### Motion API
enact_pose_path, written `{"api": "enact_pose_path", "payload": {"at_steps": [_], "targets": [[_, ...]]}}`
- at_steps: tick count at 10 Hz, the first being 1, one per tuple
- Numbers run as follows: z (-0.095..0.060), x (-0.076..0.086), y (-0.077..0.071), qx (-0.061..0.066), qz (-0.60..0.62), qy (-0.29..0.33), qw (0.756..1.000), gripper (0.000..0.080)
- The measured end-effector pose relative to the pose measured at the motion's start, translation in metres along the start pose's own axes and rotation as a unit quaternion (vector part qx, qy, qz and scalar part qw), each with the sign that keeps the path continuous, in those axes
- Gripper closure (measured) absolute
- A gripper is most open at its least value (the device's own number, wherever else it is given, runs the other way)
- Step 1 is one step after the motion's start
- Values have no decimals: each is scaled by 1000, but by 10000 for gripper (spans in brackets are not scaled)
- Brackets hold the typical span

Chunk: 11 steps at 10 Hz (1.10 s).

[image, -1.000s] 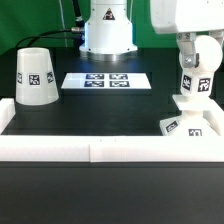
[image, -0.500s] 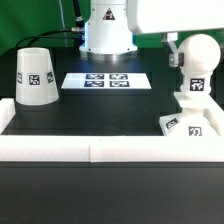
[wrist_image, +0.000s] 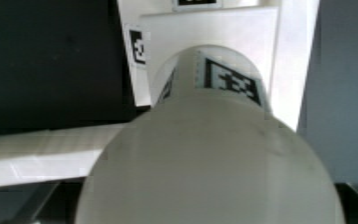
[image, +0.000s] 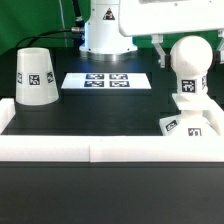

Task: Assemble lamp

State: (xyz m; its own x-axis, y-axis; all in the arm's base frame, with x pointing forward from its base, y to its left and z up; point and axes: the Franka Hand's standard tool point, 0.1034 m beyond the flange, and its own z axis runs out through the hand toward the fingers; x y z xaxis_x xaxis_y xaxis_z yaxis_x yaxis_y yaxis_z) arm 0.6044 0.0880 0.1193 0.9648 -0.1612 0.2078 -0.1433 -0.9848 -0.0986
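Observation:
The round-headed bulb [image: 189, 72] stands upright on the flat square base [image: 203, 120] at the exterior view's right, by the front rail. My gripper [image: 187, 48] hangs over the bulb's head, jaws holding it on either side; both dark fingers show. In the wrist view the bulb [wrist_image: 202, 150] fills the frame between the jaws of my gripper [wrist_image: 197, 216], with the base [wrist_image: 202, 40] beyond it. The cone shade [image: 34, 75] stands alone at the exterior view's left.
The marker board [image: 105, 80] lies at the back middle before the robot's pedestal [image: 106, 30]. A white border rail [image: 100, 148] runs along the front and up both sides; it also shows in the wrist view [wrist_image: 34, 155].
The hand has turned about the bulb, uncovering the round head that it still holds. The bulb stays on the base. The shade has not moved.

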Motion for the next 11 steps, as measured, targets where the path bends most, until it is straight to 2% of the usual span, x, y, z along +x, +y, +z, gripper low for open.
{"api": "enact_pose_path", "payload": {"at_steps": [3,5,6,7,9,11], "targets": [[1,-2,0,0,143,-7,990,220],[1,-3,1,3,181,-10,983,220],[1,-3,1,3,170,-10,985,220],[1,-3,0,4,139,-10,990,116],[0,-1,-2,5,67,-9,998,102],[2,2,2,5,-78,-8,997,101]]}}
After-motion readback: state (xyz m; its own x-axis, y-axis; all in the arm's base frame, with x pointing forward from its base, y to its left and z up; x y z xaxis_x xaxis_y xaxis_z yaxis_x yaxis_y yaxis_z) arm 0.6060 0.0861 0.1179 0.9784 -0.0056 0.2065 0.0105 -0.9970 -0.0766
